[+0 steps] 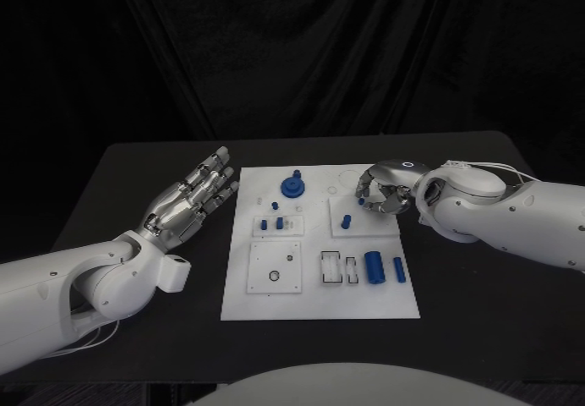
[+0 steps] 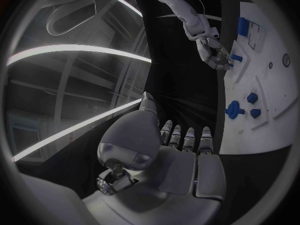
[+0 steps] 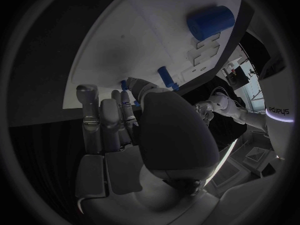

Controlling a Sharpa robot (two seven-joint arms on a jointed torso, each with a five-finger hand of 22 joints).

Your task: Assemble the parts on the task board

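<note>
The white task board (image 1: 319, 296) lies in the middle of the black table (image 1: 134, 169), and the right hand (image 1: 381, 191) hangs over its far right corner, fingers curled downward above the small square plate where a short blue peg (image 1: 345, 222) stands. From the right wrist view the fingers (image 3: 100, 117) seem bunched near a small blue peg (image 3: 166, 77), but whether anything is actually pinched between them I cannot tell. The left hand (image 1: 193, 196) holds nothing; it hovers open and spread well above the table just beside the board's left edge, fingers pointing away from the robot. On the board, a blue knob-like part (image 1: 292, 184) sits near the far edge to the left of the right hand, two small blue pieces (image 1: 275, 224) stand in a plate nearer the board's left side, and a thick blue cylinder (image 1: 374, 265) and a thinner blue pin (image 1: 399, 269) lie side by side toward the board's near right. The step in hand looks like picking or seating the peg under the right hand. To do that well, the fingertips should close on the peg from opposite sides, keep it upright, and descend straight so it neither tips nor drags the plate; the left hand could steady the board's edge if it shifts.
</note>
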